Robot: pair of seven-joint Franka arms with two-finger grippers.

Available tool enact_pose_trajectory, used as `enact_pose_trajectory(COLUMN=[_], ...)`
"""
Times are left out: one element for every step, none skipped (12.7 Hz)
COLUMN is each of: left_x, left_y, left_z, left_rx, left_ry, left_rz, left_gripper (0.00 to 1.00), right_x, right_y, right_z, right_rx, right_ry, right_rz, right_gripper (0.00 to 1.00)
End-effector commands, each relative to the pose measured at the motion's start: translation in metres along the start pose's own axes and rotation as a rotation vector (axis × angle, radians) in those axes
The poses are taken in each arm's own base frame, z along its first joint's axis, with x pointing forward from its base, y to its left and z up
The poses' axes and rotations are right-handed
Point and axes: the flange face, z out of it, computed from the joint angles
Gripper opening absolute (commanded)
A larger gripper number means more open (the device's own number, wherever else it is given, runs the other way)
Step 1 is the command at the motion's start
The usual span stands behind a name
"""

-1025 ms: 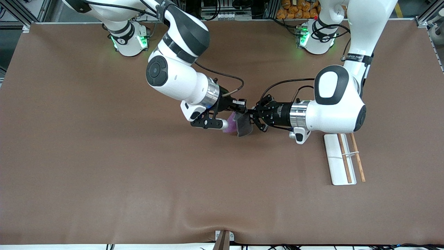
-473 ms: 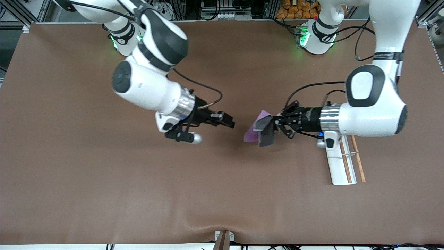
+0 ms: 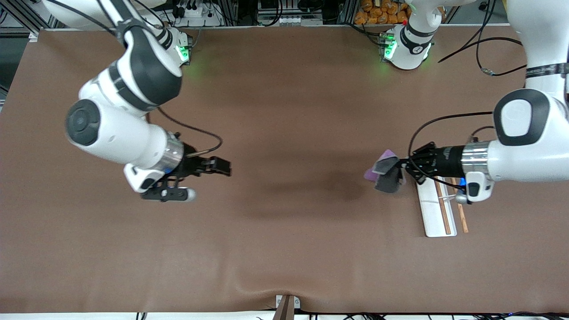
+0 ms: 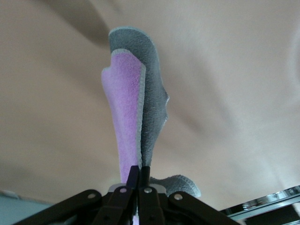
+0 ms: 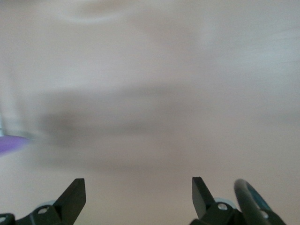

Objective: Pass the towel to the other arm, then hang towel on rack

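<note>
The left gripper (image 3: 403, 167) is up in the air over the table (image 3: 284, 249), just beside the rack's end nearest the robot bases, its fingers (image 4: 139, 174) pressed together on the towel (image 3: 385, 174) — the cloth is pinched at one edge and held clear of the table. In the left wrist view the towel (image 4: 133, 126) stands out from the closed jaws as a folded strip, purple face against dark grey face, with a pale grey hem along the edges and a small grey flap curling out near the fingertips. In the front view it shows as a crumpled bunch, purple on top and dark grey below, hanging just beside the rack (image 3: 430, 209) toward the right arm's end. The rack sits on the table at the left arm's end — white flat base, two thin brown rods lying lengthwise, a thin metal crossbar joining them; the left arm's wrist partly covers its upper end. The right gripper (image 3: 224, 166) is over bare table at the right arm's end, well apart from the towel, jaws spread wide and holding nothing; the right wrist view shows its two fingertips (image 5: 75, 197) far apart with only blurred table between.
</note>
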Motion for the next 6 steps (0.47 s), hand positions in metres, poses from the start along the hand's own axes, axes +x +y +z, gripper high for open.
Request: enact_pose_trajectory(left_x=[0.026, 0.039, 0.049, 0.058, 0.071, 0.085], left_y=[-0.015, -0.024, -0.030, -0.037, -0.047, -0.059], left_z=[-0.021, -0.027, -0.033, -0.037, -0.042, -0.046], left_rx=[0.002, -0.011, -0.020, -0.027, -0.023, -0.011], left_ry=[0.025, 0.033, 0.039, 0.047, 0.055, 0.067], left_rz=[0.197, 0.253, 0.308, 0.362, 0.395, 0.419], left_gripper=[0.00, 0.00, 0.00, 0.00, 0.00, 0.00], right_x=[-0.011, -0.011, -0.009, -0.010, -0.017, -0.019], right_y=[0.047, 0.070, 0.099, 0.125, 0.147, 0.172], right_z=[-0.047, -0.060, -0.074, -0.088, -0.107, -0.122], right_rx=[-0.120, -0.145, -0.150, -0.151, -0.159, -0.172], right_ry=[0.009, 0.002, -0.004, -0.004, 0.013, 0.020], right_rz=[-0.036, -0.059, -0.055, -0.077, -0.122, -0.141], right_gripper=[1.00, 1.00, 1.00, 1.00, 1.00, 1.00])
